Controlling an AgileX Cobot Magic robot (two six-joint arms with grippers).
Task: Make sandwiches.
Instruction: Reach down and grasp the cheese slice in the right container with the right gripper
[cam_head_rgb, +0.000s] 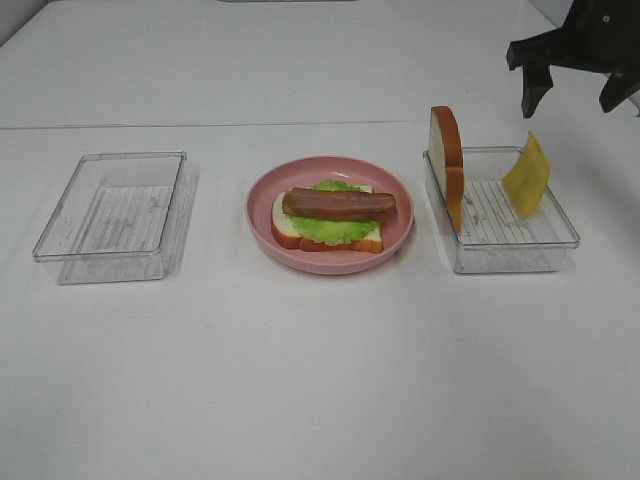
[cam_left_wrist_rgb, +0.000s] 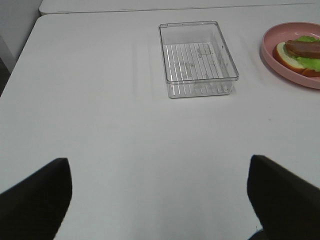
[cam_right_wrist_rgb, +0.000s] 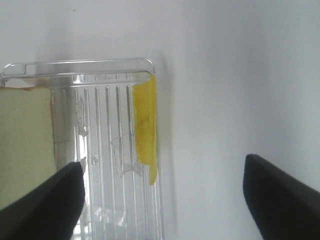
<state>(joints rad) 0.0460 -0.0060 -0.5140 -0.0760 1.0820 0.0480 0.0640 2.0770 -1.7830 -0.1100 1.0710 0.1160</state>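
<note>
A partial sandwich lies on the pink plate (cam_head_rgb: 330, 262): a white bread slice (cam_head_rgb: 285, 228), a green lettuce leaf (cam_head_rgb: 340, 228) and a reddish-brown bacon strip (cam_head_rgb: 338, 204) on top. A second bread slice (cam_head_rgb: 447, 160) stands on edge against the left wall of the right clear tray (cam_head_rgb: 510, 255). A yellow cheese slice (cam_head_rgb: 527, 175) leans on that tray's right wall. My right gripper (cam_head_rgb: 568, 95) is open and empty, above and behind the tray. In the right wrist view the cheese (cam_right_wrist_rgb: 144, 125) lies between my fingers. My left gripper (cam_left_wrist_rgb: 160, 205) is open and empty, outside the high view.
An empty clear tray (cam_head_rgb: 110, 205) sits left of the plate; it also shows in the left wrist view (cam_left_wrist_rgb: 200, 80), with the plate's edge (cam_left_wrist_rgb: 272, 57) beside it. The white table's back edge runs behind the trays.
</note>
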